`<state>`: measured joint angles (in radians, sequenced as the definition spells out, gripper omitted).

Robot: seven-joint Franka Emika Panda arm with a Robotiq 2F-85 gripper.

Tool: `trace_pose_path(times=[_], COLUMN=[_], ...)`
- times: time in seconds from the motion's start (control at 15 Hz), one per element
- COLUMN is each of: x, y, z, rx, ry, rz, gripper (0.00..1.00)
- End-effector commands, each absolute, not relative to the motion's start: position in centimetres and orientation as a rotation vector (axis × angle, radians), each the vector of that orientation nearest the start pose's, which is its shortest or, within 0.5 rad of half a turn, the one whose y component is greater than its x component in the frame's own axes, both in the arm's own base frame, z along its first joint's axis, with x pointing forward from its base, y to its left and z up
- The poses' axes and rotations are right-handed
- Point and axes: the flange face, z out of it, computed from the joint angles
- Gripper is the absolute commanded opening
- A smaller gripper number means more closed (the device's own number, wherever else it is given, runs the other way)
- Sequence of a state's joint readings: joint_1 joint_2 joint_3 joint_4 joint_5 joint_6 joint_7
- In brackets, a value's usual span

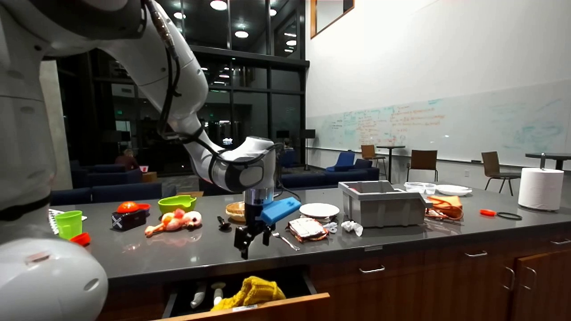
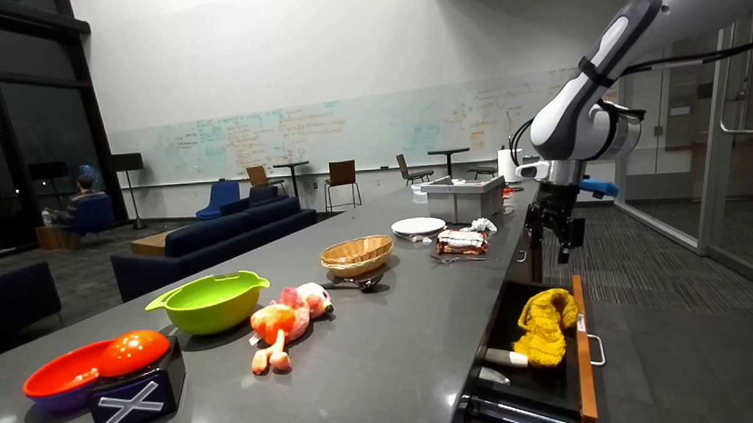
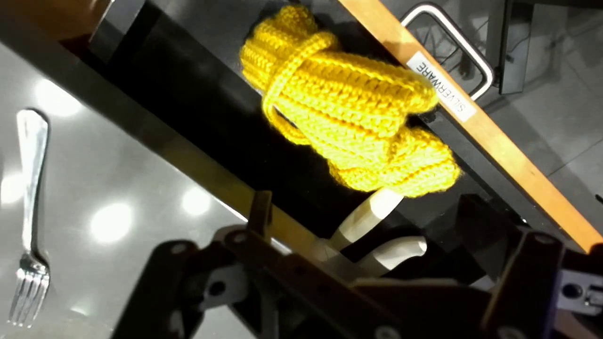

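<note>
My gripper [image 1: 255, 248] hangs open above the pulled-out drawer [image 2: 585, 367], with nothing held between its fingers. In the wrist view a finger [image 3: 261, 212] shows at each side, wide apart. Crumpled in the drawer lies a yellow knitted item [image 3: 348, 103], seen in both exterior views too; it sits below the gripper and apart from it. Beside it are two pale utensil handles [image 3: 370, 219], one partly under the yellow knit; their far ends are hidden by the gripper. A label reading SILVERWARE [image 3: 442, 87] is stuck on the drawer's front edge.
On the counter [image 2: 418, 335] a fork [image 3: 33, 188] lies near the drawer. A packaged item [image 1: 308, 228], white plate [image 1: 319, 209], grey bin [image 1: 383, 209], wicker basket [image 2: 357, 256], plush toy [image 2: 289, 321] and green bowl [image 2: 210, 305] also stand there. The drawer handle [image 2: 599, 349] juts outward.
</note>
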<state>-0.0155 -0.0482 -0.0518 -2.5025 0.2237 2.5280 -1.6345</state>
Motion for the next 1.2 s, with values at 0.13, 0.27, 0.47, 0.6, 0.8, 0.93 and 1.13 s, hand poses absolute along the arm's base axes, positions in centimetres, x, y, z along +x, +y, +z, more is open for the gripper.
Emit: trace_pose_path(times=[0.13, 0.27, 0.47, 0.6, 0.8, 0.93, 1.13], x=[47.5, 47.6, 47.5, 47.3, 46.5, 46.0, 45.3], y=[-7.2, -8.6, -11.1, -12.8, -15.1, -16.3, -17.5], z=[28.2, 27.6, 27.2, 27.2, 27.2, 27.0, 26.4], rx=[-2.533, -2.59, -2.696, -2.769, -2.85, -2.879, -2.912], ry=[-1.611, -1.481, -1.339, -1.265, -1.154, -1.077, -0.991], rz=[-0.293, -0.337, -0.39, -0.408, -0.418, -0.409, -0.359], gripper=[1.0, 1.0, 1.0, 1.0, 1.0, 1.0, 1.0])
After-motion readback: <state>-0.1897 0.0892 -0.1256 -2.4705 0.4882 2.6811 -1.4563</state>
